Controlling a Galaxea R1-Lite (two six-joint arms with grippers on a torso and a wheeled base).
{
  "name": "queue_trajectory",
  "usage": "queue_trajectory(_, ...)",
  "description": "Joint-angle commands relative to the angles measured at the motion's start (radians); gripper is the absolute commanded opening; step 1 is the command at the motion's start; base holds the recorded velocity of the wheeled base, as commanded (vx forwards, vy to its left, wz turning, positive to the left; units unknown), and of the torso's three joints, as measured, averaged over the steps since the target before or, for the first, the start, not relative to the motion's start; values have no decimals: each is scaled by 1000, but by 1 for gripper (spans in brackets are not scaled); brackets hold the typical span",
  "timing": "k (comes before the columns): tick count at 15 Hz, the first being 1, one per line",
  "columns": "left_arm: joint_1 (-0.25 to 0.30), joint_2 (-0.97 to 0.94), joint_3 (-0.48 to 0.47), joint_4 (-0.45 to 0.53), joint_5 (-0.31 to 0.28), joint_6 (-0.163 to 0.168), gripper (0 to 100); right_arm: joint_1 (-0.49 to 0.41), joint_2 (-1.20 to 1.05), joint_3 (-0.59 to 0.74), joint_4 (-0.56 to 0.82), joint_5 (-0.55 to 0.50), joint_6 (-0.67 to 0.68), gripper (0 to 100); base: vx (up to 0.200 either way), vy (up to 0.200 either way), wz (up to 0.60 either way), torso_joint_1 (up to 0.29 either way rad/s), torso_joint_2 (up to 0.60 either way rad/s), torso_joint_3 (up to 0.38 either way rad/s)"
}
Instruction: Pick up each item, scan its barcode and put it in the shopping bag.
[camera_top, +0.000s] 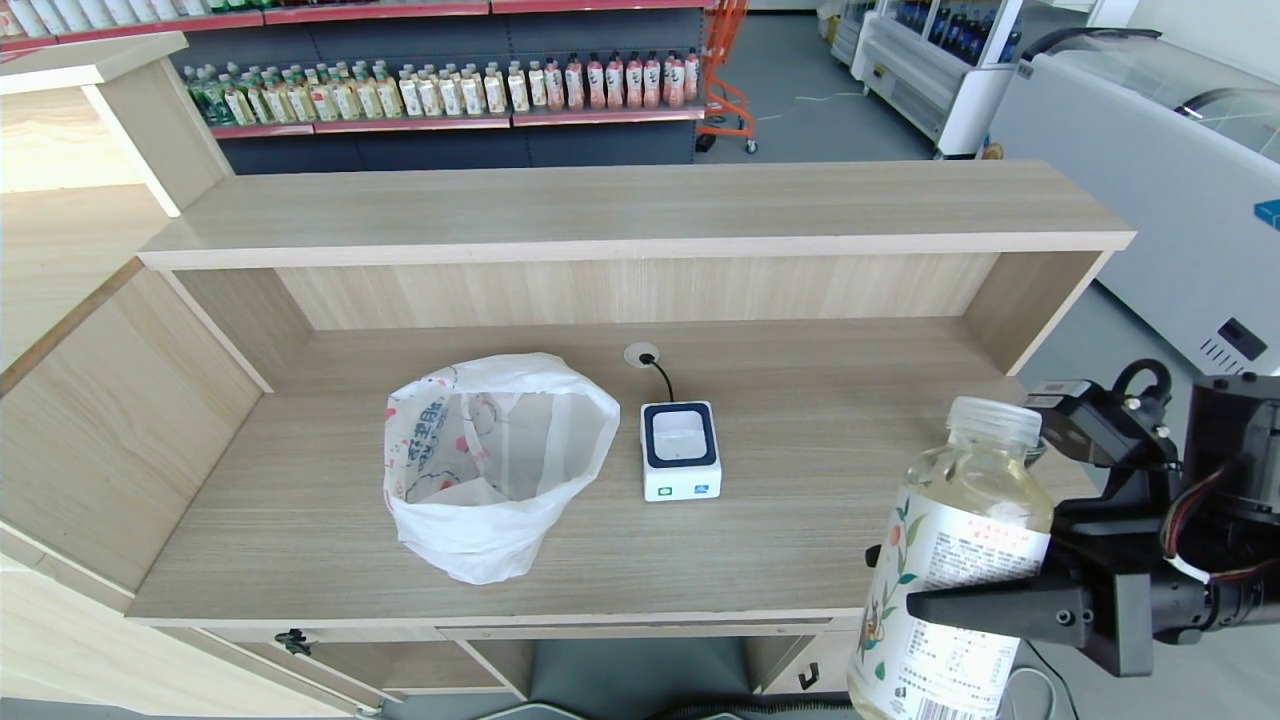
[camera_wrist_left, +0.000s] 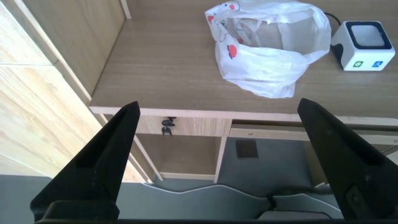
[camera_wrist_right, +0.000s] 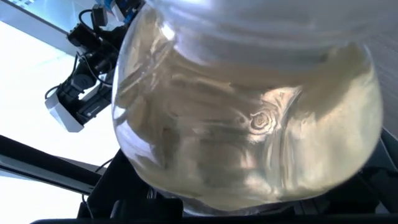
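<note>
the bottle (camera_top: 975, 500) is clamped in the jaws of the right gripper (camera_top: 950, 600). the jaws of the left gripper (camera_wrist_left: 219, 106) are spread apart. the barcode (camera_top: 940, 708) should be turned slowly toward the scanner (camera_top: 680, 450).

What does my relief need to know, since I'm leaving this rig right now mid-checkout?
Right gripper: shut on the bottle, held upright past the counter's front right corner.
Left gripper: open, empty, in front of the counter's front edge.
Shopping bag stands open on the counter, scanner just right of it; bag looks empty.
Done: bottle picked up. Left: scan its barcode, then bag it.
</note>
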Motion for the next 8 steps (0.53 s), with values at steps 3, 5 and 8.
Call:
queue_trajectory(3,0,0,0,0,0,0,100,0,-1,0,0,1,1,0,0,0,0,0,0,0)
queue_trajectory(5,0,0,0,0,0,0,100,0,-5,0,0,28,1,0,0,0,0,0,0,0)
queue_trajectory(8,0,0,0,0,2,0,100,2,-8,0,0,31,-2,0,0,0,0,0,0,0)
